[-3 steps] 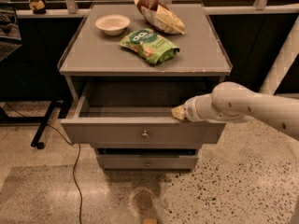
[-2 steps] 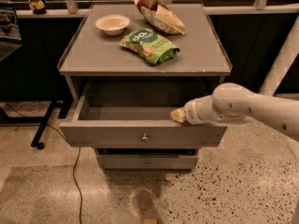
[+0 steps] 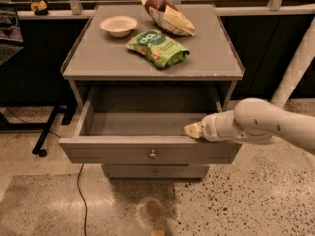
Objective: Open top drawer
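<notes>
The top drawer of the grey cabinet stands pulled far out, its inside bare, with a small round metal knob at the centre of its front. My gripper comes in from the right on a white arm and sits at the drawer's front rim, right of centre, above the knob. A lower drawer front with its own knob shows beneath, shut.
On the cabinet top lie a white bowl, a green snack bag and a brown-and-yellow chip bag. A black cable runs over the speckled floor at left. Dark furniture stands to the left.
The drawer has come slightly further out toward the camera, and my gripper has moved with its front rim.
</notes>
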Motion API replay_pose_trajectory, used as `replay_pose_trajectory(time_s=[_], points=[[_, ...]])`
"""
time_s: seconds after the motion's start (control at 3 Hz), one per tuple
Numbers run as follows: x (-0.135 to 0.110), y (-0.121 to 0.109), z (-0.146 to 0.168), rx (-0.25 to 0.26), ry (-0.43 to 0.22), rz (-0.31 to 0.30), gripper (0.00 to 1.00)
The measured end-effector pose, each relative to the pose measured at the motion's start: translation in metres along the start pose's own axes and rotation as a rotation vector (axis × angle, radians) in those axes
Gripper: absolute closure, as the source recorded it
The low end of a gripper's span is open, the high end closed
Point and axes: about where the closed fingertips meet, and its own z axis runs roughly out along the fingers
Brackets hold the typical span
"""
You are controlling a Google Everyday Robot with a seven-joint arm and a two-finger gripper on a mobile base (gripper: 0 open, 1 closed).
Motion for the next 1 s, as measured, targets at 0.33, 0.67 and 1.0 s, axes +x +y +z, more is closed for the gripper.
replay_pose_trajectory(time_s=[0.33, 0.67, 1.0], points=[[0.007, 0.002, -0.009, 0.002, -0.027, 0.040, 1.00], [0.009, 0.003, -0.014, 0.005, -0.045, 0.059, 1.00], [-0.009, 0.002, -0.017, 0.020, -0.083, 0.061, 0.81]])
